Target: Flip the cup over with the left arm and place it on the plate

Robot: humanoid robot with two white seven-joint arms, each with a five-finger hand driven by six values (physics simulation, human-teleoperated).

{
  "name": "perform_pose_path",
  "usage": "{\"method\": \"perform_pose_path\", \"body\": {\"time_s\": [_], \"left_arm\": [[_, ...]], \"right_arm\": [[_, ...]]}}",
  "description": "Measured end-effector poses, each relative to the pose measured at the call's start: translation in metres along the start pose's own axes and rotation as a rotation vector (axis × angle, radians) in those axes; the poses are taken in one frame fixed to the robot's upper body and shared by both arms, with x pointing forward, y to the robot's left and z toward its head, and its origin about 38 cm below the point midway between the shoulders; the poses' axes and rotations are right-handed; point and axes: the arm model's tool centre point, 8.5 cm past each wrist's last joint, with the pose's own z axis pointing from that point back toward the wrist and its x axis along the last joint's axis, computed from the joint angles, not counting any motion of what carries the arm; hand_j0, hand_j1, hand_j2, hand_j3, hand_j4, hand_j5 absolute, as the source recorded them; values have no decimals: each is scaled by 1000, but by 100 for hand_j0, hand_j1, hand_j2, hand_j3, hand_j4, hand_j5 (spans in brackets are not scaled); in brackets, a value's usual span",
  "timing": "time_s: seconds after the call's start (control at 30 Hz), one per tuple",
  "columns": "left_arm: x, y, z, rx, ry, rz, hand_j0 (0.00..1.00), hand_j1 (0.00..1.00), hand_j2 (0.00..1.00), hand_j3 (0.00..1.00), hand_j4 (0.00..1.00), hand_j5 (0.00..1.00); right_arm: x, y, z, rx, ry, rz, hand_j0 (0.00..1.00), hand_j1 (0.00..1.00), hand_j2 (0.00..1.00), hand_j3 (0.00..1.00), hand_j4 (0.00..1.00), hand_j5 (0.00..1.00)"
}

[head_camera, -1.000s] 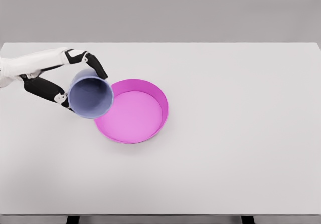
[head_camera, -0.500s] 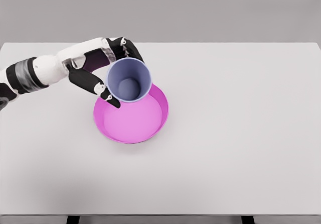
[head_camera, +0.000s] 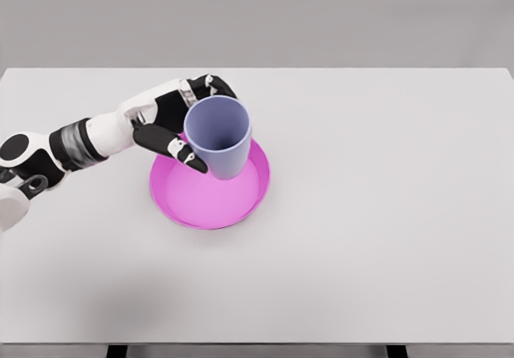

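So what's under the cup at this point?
The pink plate lies beneath the blue cup, which the left hand grips mouth-up. The cup hides the plate's upper part, so whether its base touches cannot be seen.

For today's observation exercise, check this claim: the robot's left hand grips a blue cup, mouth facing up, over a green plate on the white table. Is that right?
Not quite: the plate is pink, not green, as the head view shows. The rest holds: the left hand grips the blue cup, mouth facing up, over that plate on the white table.
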Motion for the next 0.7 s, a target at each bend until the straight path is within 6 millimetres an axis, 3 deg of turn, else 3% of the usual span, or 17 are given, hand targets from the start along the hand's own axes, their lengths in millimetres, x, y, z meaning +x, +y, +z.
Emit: {"method": "perform_pose_path", "body": {"time_s": [0.3, 0.7], "left_arm": [[-35, 22, 18, 86, 116, 42, 39, 39, 39, 39, 39, 39], [-50, 14, 0, 53, 116, 57, 39, 39, 39, 39, 39, 39]], "right_arm": [[0, 0, 0, 0, 0, 0, 100, 100, 100, 100, 100, 100], [0, 0, 0, 0, 0, 0, 100, 100, 100, 100, 100, 100]]}}
